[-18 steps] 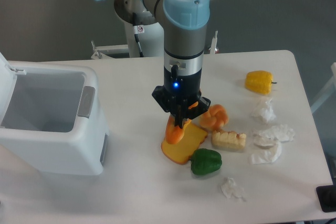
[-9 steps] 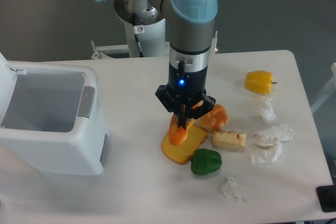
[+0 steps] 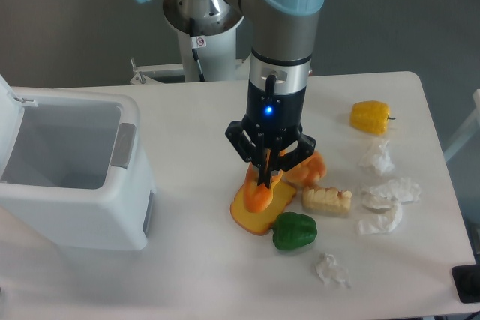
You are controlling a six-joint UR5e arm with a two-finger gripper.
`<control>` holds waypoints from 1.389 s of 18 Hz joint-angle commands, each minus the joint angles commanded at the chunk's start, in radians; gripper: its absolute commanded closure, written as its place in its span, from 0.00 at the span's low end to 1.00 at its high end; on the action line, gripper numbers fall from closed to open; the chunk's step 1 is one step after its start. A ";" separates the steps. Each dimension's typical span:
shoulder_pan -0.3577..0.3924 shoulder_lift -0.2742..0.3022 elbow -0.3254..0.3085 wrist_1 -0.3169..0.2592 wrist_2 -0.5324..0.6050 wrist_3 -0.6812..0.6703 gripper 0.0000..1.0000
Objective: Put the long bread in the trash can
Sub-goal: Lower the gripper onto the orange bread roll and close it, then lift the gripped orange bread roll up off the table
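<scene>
My gripper (image 3: 267, 177) stands at frame centre, pointing down at a tilt. The long bread (image 3: 259, 195) sits directly beneath my fingertips, resting on the toast slice (image 3: 264, 210), left of the round bun (image 3: 310, 170). My fingers appear narrow around its upper end; contact cannot be confirmed. The trash can (image 3: 75, 177) stands open at frame left. Compared with one second ago, my arm has shifted slightly rightward; the loaf lies slightly further right too.

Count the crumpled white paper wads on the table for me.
4. One sits below the yellow pepper at, two lie near the right edge at and, and one is in front at. The arm may hide more.
</scene>
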 joint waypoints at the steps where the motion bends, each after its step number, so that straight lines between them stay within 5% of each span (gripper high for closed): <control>1: 0.000 0.008 0.008 0.000 -0.009 -0.021 1.00; 12: 0.000 0.097 0.020 0.095 -0.210 -0.127 1.00; 25: -0.003 0.235 0.011 0.137 -0.269 -0.230 1.00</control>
